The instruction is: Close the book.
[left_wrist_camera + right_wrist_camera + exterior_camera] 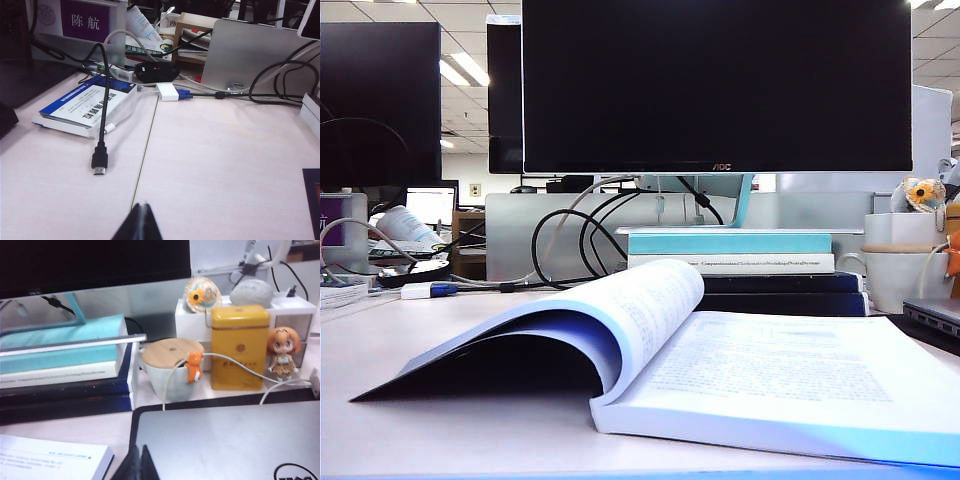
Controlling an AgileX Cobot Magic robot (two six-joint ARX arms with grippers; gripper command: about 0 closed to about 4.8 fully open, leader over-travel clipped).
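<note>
The book (760,385) lies open on the desk in the exterior view, white text pages up on its right half. Its left pages and dark cover (500,345) arch up and over to the left. A corner of its pages (50,457) shows in the right wrist view, and a dark cover corner (312,200) in the left wrist view. Neither gripper shows in the exterior view. My left gripper (142,222) is shut on nothing above bare desk, left of the book. My right gripper (137,465) is shut on nothing over a laptop's edge beside the pages.
A big monitor (715,85) stands behind the book, with stacked teal-and-white and dark books (735,265) under it. A closed grey laptop (225,440), a lidded mug (170,367), a yellow tin (239,347) and figurines crowd the right. Cables, an HDMI plug (99,162) and a blue-white box (85,105) lie left.
</note>
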